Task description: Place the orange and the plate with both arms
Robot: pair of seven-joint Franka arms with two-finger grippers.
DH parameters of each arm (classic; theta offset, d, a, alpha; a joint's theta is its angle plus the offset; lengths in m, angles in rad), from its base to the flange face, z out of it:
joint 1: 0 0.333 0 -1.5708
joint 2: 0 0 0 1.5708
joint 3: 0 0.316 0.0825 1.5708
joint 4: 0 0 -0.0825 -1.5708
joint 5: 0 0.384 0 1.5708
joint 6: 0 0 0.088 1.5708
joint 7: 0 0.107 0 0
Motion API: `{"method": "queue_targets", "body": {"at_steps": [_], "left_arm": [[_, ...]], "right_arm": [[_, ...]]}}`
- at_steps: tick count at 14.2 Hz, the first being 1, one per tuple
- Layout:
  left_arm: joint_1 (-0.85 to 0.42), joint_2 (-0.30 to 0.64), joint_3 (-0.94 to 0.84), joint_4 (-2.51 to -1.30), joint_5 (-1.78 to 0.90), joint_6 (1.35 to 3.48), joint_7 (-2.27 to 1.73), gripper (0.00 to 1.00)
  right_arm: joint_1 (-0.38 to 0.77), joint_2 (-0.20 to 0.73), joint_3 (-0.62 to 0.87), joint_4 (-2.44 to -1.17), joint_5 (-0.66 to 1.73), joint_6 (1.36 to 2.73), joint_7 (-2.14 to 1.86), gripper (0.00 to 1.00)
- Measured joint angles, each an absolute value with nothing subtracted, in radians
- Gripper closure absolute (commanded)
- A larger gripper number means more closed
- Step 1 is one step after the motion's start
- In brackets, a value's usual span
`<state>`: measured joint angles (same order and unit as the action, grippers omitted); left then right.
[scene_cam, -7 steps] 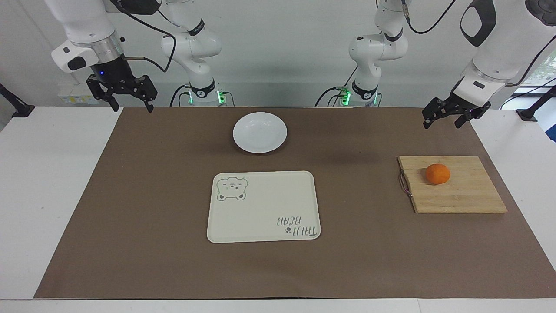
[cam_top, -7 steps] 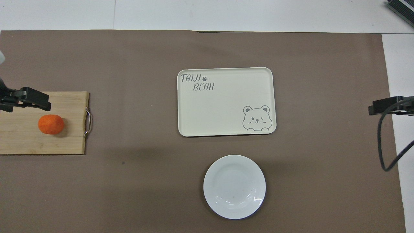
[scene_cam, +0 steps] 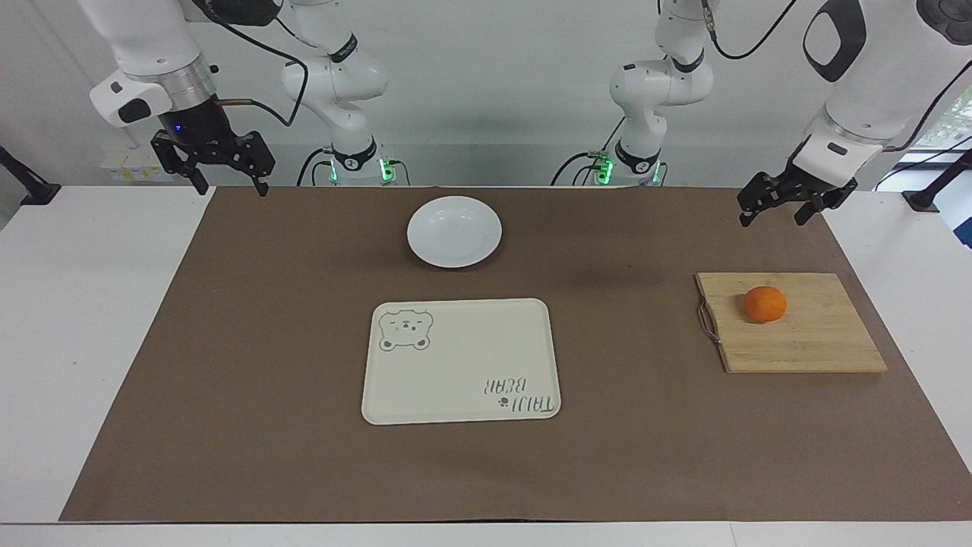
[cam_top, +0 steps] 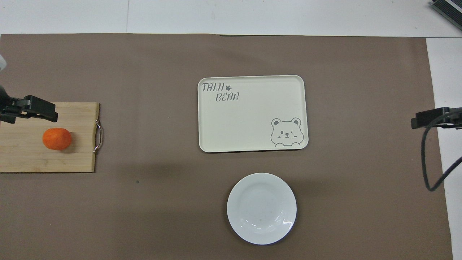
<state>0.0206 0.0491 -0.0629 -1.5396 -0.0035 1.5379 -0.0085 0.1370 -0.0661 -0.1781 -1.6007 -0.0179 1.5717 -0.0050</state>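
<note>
The orange (scene_cam: 765,303) (cam_top: 56,138) lies on a wooden cutting board (scene_cam: 805,342) (cam_top: 32,160) toward the left arm's end of the table. The white plate (scene_cam: 454,231) (cam_top: 261,208) sits empty on the brown mat, nearer to the robots than the cream bear tray (scene_cam: 456,365) (cam_top: 252,122). My left gripper (scene_cam: 774,214) (cam_top: 39,108) hangs open and empty well above the board and apart from the orange. My right gripper (scene_cam: 228,182) (cam_top: 427,118) hangs open and empty over the mat's edge at the right arm's end.
The brown mat (scene_cam: 266,342) covers most of the white table. The board has a metal handle (scene_cam: 708,322) on the side that faces the tray. A black cable (cam_top: 431,159) loops down from the right gripper.
Both grippers have barely moved. The orange, plate, tray and board have not moved.
</note>
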Motion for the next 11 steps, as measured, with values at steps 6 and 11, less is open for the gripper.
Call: {"method": "queue_targets", "body": {"at_steps": [6, 11], "left_arm": [[0.023, 0.051, -0.055, -1.581, -0.003, 1.599, 0.049, 0.00], [0.087, 0.060, -0.046, -1.663, -0.003, 1.711, 0.181, 0.00]], "right_arm": [[0.137, -0.066, -0.178, -1.601, -0.018, 1.572, -0.005, 0.00], [0.137, -0.066, -0.178, -1.601, -0.018, 1.572, -0.005, 0.00]]}}
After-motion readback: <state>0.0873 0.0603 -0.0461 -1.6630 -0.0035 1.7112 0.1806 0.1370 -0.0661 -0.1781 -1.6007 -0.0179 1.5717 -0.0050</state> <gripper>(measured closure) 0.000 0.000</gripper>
